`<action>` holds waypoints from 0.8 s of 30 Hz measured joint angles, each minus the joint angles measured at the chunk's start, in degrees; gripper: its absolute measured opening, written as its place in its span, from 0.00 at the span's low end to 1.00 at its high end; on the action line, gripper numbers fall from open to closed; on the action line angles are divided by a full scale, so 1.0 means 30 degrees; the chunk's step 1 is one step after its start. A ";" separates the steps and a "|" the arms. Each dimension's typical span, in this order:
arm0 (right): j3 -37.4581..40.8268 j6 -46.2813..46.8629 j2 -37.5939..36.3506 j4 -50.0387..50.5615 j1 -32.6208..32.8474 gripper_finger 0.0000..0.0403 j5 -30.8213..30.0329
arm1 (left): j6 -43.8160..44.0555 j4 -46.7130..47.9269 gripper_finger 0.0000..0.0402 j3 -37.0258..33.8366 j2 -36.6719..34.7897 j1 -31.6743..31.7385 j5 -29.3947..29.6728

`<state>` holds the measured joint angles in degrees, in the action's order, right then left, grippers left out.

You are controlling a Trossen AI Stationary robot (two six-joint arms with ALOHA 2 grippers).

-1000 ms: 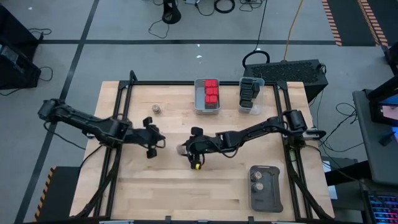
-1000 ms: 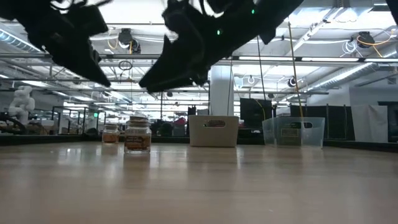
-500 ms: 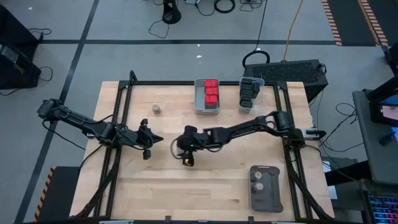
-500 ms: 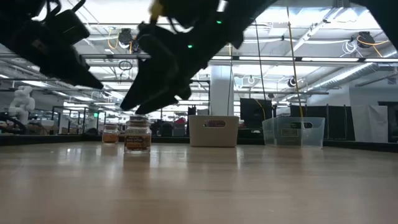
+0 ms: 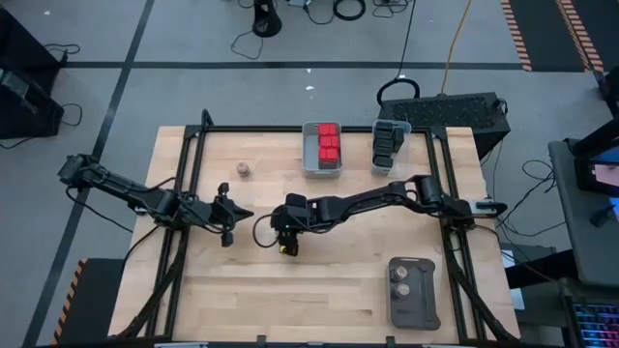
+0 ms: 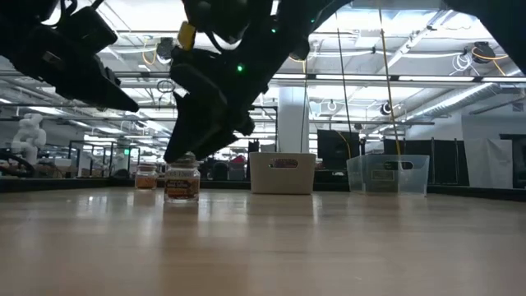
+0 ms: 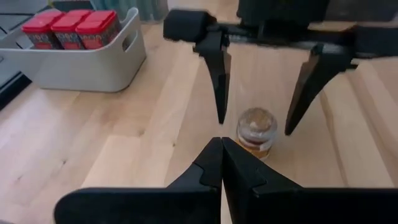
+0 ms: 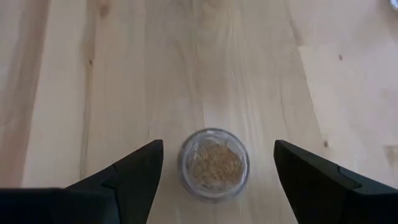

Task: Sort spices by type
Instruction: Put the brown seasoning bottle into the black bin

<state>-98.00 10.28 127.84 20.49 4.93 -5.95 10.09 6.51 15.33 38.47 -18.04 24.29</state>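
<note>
A round glass jar [image 8: 214, 164] of tan spice stands upright on the bare wood just left of the centre of the high view, in line with the gap between the spread fingers of the right gripper [image 5: 275, 232], which hangs over it with nothing gripped. In the low view the jar [image 6: 182, 180] stands on the table under that dark gripper. A second small jar [image 5: 244, 169] sits alone toward the upper left of the table [image 5: 348, 290].

The left gripper [image 5: 236, 216] waits just left of the first jar, fingers pressed together and empty.

At the top centre, a grey bin [image 5: 322, 167] holds the red-capped containers [image 5: 328, 144], and the clear bin [image 5: 390, 169] beside it the black ones [image 5: 386, 141]. At lower right two more round jars [image 5: 400, 279] rest on a dark grey tray [image 5: 410, 309].
</note>
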 joint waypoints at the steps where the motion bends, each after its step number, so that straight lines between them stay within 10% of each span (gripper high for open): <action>1: 0.0002 0.0102 0.0039 0.0033 0.0000 0.72 0.0022 | -0.0002 -0.0073 0.02 0.0000 0.0018 0.0000 -0.0001; 24: 0.0007 0.0366 0.0405 0.0184 0.0007 0.55 -0.0008 | 0.0013 -0.0016 0.02 0.0000 0.0025 0.0000 -0.0080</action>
<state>-97.97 11.38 129.05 21.04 4.95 -5.98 10.13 6.46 15.33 38.54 -18.04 24.05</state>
